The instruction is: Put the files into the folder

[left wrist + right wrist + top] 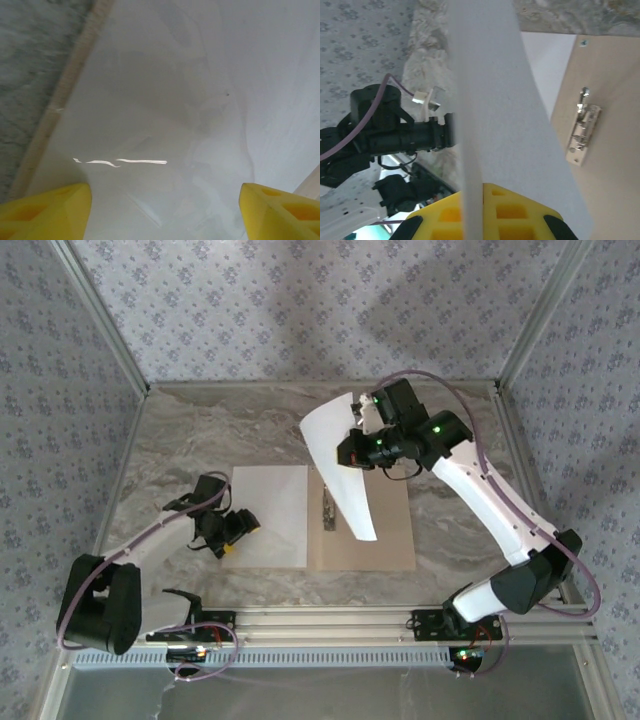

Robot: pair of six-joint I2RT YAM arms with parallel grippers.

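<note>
The left gripper (pixel 165 210) hovers, fingers spread, over one white sheet (pixel 272 510) flat on the open folder's (pixel 385 535) left leaf. Past the single metal clip (pixel 328 508), the right gripper (pixel 480 205) pinches the second sheet (pixel 338 455) aloft above the right leaf.

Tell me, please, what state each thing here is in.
folder: open flat, right leaf bare.
first file: lying flat on the folder's left leaf.
second file: lifted, curling above the folder.
left gripper: open over first file.
right gripper: shut on second file.
</note>
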